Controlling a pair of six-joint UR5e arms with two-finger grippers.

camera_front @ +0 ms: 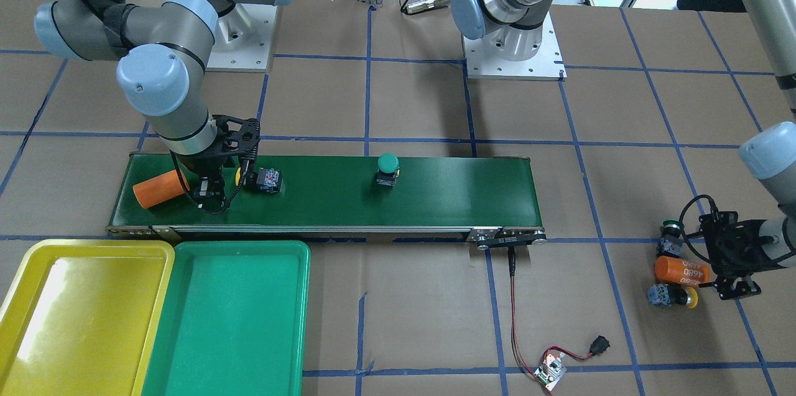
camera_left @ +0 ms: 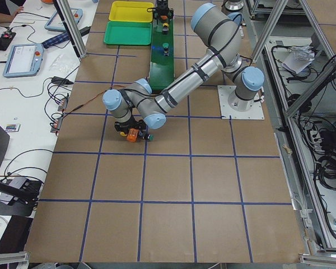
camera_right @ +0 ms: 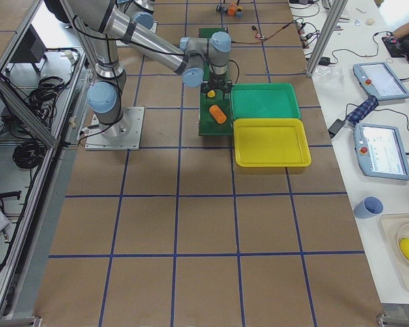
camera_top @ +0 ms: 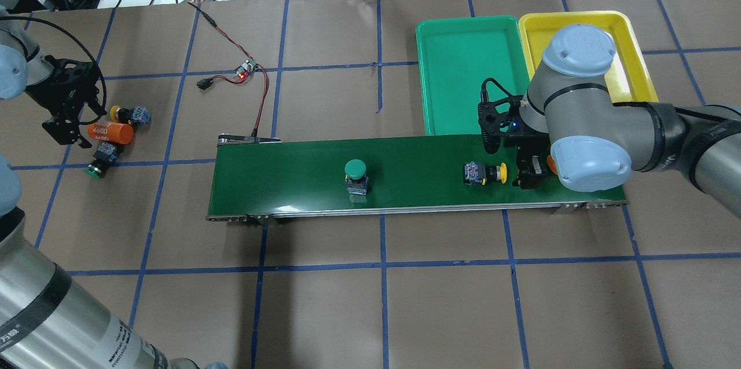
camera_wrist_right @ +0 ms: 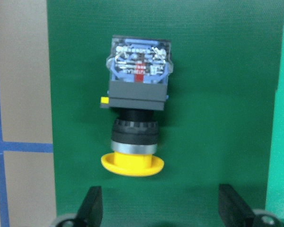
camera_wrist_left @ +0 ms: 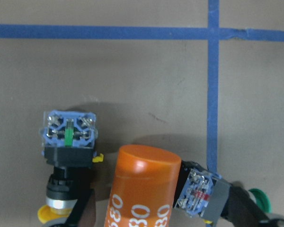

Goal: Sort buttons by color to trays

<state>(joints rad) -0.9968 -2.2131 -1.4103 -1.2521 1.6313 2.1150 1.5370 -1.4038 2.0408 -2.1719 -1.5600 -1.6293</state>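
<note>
a: where are the buttons?
b: two on the belt (camera_top: 417,154), two on the table (camera_top: 405,299). a green button (camera_top: 355,171) stands upright mid-belt. a yellow button (camera_wrist_right: 137,118) lies on its side nearer the trays, cap pointing at the right gripper (camera_wrist_right: 159,191).
a: is that gripper holding it?
b: no. its fingers (camera_wrist_right: 92,208) are spread wide, grasping nothing, and the cap sits just short of the gap between them.
a: anything crowding it?
b: an orange cylinder (camera_front: 160,189) lies at the belt's end, on the gripper's far side from that button. the green tray (camera_top: 457,68) and yellow tray (camera_top: 579,15) lie side by side, touching, just beside that end.
a: and the table pair?
b: a second yellow button (camera_wrist_left: 68,156) and a second green button (camera_wrist_left: 217,198) lie on their sides with another orange cylinder (camera_wrist_left: 142,189) between them. the green one's body touches it. the left gripper (camera_wrist_left: 158,208) hovers there, fingers released and apart, the cylinder's end reaching in between them.
a: what else?
b: a circuit board (camera_top: 248,68) lies on the table, its red wires running to the belt's other end.
</note>
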